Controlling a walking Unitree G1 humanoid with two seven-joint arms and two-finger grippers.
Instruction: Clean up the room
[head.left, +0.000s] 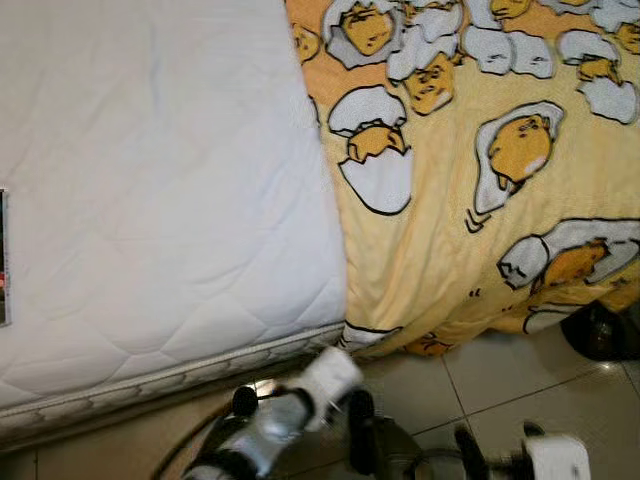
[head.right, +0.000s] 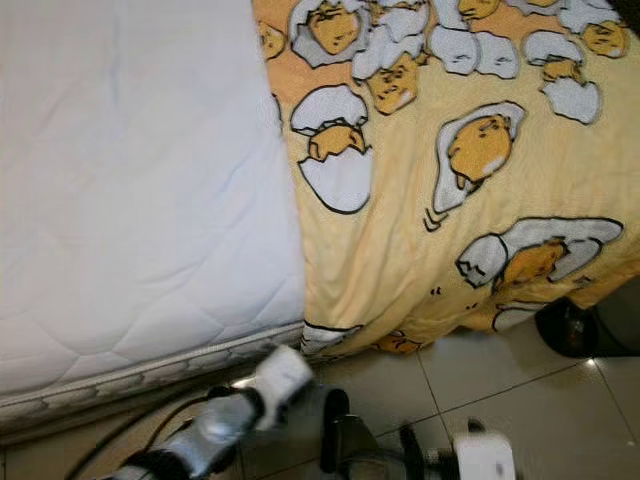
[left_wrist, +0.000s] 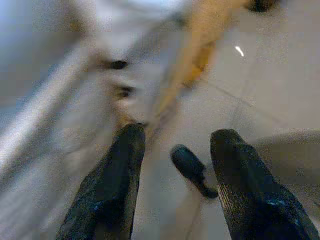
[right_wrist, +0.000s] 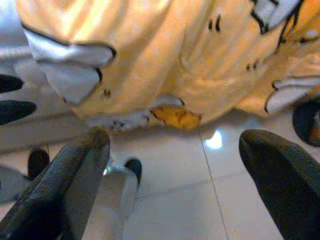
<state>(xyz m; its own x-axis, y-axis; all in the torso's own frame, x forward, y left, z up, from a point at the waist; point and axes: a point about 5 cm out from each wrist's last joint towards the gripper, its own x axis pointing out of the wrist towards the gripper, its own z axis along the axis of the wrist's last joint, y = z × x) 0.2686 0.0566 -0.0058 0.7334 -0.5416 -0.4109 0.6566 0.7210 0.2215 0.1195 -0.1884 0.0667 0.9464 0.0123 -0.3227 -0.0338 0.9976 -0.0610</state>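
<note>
Right gripper (right_wrist: 175, 165) nearest, fingers spread wide, nothing held, low over the tiled floor (head.left: 500, 380). Left gripper (left_wrist: 177, 165) likewise parted and empty. Yellow blanket (head.left: 480, 200) is draped at 12 o'clock over the white mattress (head.left: 150, 180). Risk judged: hem could snag a finger.

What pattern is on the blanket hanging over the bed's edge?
The blanket is yellow-orange with cartoon egg characters in white shells, clearest in the left eye view.
</note>
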